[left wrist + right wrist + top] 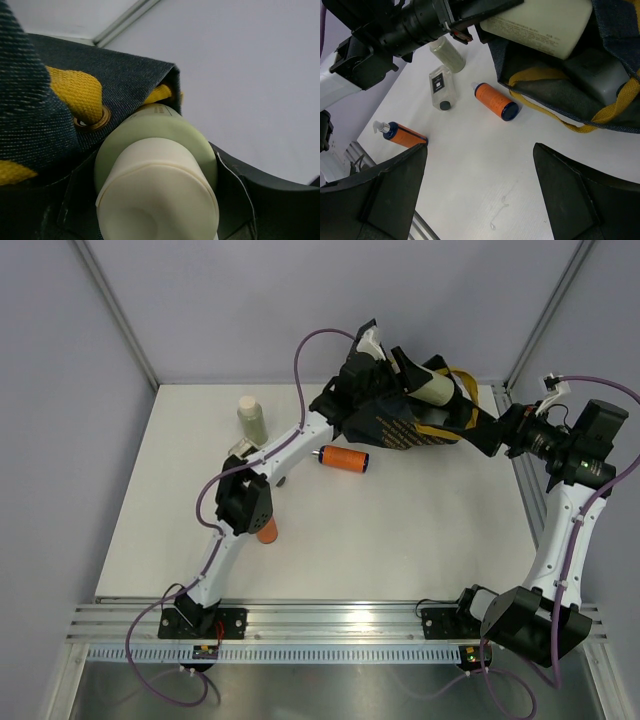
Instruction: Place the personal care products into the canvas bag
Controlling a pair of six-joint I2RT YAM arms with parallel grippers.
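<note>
Clamping the pale green, white-capped bottle (160, 145) in the mouth of the navy canvas bag (125, 70), the left gripper (167, 207) should next release; right gripper (480, 192) gapes empty

One canvas bag (395, 430), navy with mustard handles. Two pale green bottles (250, 418) with white caps, one of them at the bag's mouth. Two orange bottles (495, 101), the second a pump bottle (405, 136). One clear flat bottle (441, 87) with a black label. One pale blocky item (592, 75) inside the bag, kind unclear. Two robot arms (245, 502).
</note>
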